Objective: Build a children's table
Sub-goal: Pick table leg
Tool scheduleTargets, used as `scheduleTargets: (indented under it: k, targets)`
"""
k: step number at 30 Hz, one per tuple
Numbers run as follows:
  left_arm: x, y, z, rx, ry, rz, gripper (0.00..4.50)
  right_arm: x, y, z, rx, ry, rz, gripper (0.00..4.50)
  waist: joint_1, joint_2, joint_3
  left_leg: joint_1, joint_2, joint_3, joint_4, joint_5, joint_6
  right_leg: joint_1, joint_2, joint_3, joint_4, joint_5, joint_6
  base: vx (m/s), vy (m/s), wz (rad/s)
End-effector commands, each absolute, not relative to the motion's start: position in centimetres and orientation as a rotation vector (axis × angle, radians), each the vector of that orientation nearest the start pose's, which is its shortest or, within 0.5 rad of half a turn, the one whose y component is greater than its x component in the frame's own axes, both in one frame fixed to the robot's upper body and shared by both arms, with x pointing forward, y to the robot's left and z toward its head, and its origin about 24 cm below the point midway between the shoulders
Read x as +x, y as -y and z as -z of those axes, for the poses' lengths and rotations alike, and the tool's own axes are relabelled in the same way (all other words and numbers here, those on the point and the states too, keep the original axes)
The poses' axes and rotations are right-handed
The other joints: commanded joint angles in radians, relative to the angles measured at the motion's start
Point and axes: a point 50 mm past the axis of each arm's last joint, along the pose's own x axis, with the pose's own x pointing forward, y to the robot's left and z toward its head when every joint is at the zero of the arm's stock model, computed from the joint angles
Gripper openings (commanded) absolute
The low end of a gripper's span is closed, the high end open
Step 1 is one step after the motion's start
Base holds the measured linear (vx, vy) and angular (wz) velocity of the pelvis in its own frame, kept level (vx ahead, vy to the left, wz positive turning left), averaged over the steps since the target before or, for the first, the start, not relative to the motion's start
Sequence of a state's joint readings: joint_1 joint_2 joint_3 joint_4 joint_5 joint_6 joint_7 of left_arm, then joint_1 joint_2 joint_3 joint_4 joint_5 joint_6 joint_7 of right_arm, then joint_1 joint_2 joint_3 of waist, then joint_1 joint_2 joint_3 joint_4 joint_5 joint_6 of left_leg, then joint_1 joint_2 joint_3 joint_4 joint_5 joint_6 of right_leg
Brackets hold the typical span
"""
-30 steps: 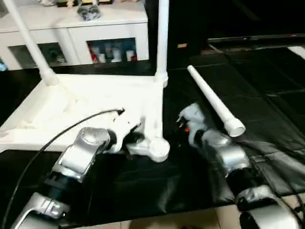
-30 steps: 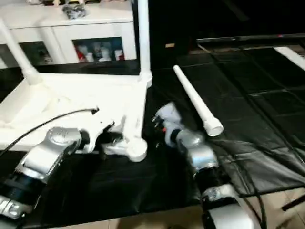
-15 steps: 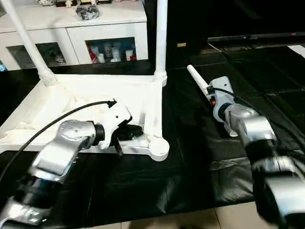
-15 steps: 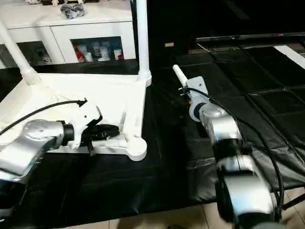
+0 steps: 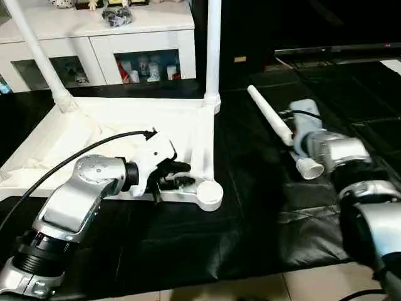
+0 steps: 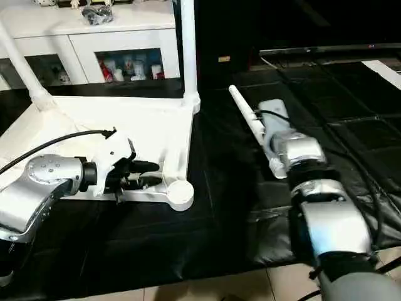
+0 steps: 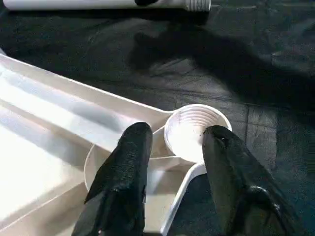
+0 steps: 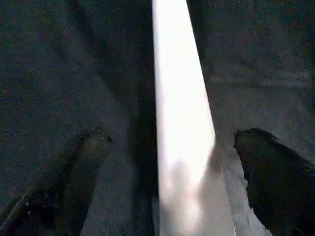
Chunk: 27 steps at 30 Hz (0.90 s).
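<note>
Your right gripper (image 8: pixel 170 162) hangs wide open astride the loose leg (image 5: pixel 279 128), seemingly along its long axis, while the left gripper (image 7: pixel 172 142), part-open, brackets the empty corner socket (image 7: pixel 194 130).

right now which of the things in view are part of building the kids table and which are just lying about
Part of the job:
- white plastic rectangular table top, lying upside down
- two white tapered tube legs standing in its far corners
- empty round threaded corner socket
- loose white tube leg lying on the black mat

Just lying about:
- white cabinet with glass doors
- small items on top of it
</note>
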<state>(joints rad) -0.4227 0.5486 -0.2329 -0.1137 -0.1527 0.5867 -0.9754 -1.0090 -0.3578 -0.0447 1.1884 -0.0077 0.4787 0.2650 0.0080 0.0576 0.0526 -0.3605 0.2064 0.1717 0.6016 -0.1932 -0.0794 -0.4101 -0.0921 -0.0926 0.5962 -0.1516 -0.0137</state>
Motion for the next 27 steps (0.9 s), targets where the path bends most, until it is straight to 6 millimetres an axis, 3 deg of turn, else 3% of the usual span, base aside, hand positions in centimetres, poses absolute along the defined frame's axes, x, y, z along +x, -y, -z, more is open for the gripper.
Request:
scheduleTargets:
  k: [1,4,7,9,19,21,27]
  targets:
    - [28.4,-14.3,-11.7,0.42,-0.351,1.106,2.3,38.7,21.9,-8.2,-0.149,-0.685,-0.063,4.5,0.006,-0.005,-0.072,-0.002,0.005,0.003,-0.061,-0.226,0.012,0.06,-0.037,0.034,-0.053,-0.251,-0.257,0.0,0.0,0.0]
    - [28.4,-14.4,-11.7,0.422,-0.352,1.104,2.72,38.5,22.0,-7.8,-0.102,-0.726,-0.076,4.32,0.008,-0.007,-0.076,-0.007,0.006,0.005,-0.056,-0.178,0.027,0.061,-0.036,0.035,-0.046,-0.204,-0.269,0.0,0.0,0.0]
    - [28.4,-14.4,-11.8,0.423,-0.352,1.104,2.92,38.3,21.9,-7.7,-0.078,-0.747,-0.092,4.14,0.01,-0.009,-0.074,-0.009,0.006,0.007,-0.054,-0.184,0.035,0.059,-0.035,0.034,-0.045,-0.209,-0.273,0.0,0.0,0.0]
    - [28.4,-14.4,-11.8,0.421,-0.352,1.107,3.18,38.2,21.9,-7.8,-0.039,-0.764,-0.111,3.79,0.013,-0.009,-0.07,-0.005,0.007,0.008,-0.054,-0.221,0.028,0.054,-0.036,0.034,-0.051,-0.267,-0.262,0.0,0.0,0.0]
    - [28.1,-14.2,-11.9,0.409,-0.352,1.134,3.88,37.7,22.1,-7.3,-0.015,-0.827,-0.144,3.22,0.026,-0.016,-0.064,-0.003,0.007,0.005,-0.055,-0.27,0.005,0.047,-0.038,0.034,-0.058,-0.379,-0.217,0.0,0.0,0.0]
    - [28.1,-14.2,-12.0,0.409,-0.351,1.133,4.1,37.7,22.2,-7.3,-0.017,-0.831,-0.146,2.86,0.027,-0.016,-0.063,-0.003,0.007,0.005,-0.055,-0.27,0.005,0.045,-0.038,0.034,-0.061,-0.392,-0.208,0.0,0.0,0.0]
    - [28.1,-14.2,-12.0,0.41,-0.35,1.129,4.44,37.6,22.2,-7.2,-0.021,-0.832,-0.15,2.42,0.028,-0.019,-0.066,-0.005,0.007,0.005,-0.054,-0.247,0.008,0.046,-0.038,0.034,-0.057,-0.368,-0.211,0.0,0.0,0.0]
